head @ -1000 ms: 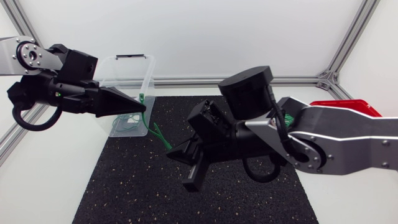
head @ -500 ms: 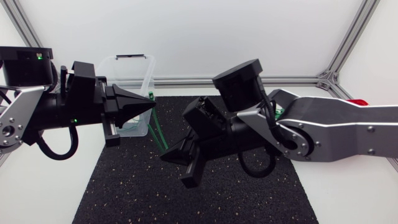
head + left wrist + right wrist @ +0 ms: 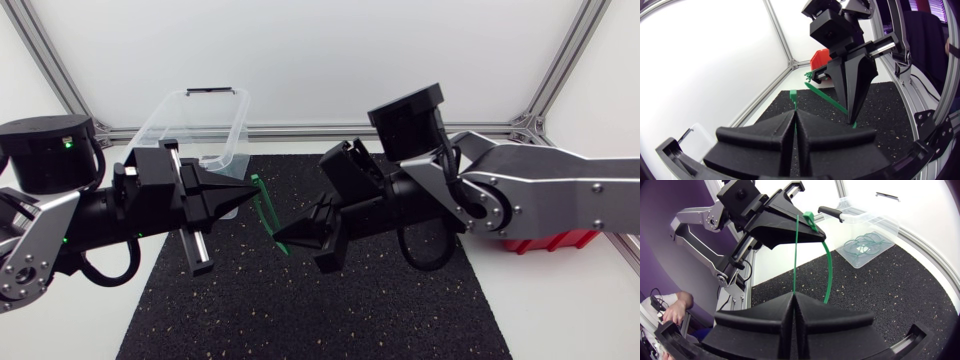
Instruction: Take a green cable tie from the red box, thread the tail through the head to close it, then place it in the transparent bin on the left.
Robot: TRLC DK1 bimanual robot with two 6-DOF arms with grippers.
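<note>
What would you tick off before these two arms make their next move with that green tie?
1. Left gripper shut on the green cable tie near its head: ok.
2. Right gripper shut on the tie's other end: ok.
3. Tail passed through the head: cannot tell; the tie bends in an arc between the two grippers.
4. Transparent bin open at the top, behind the left gripper: ok.
5. Tie held above the black mat, touching nothing else: ok.
</note>
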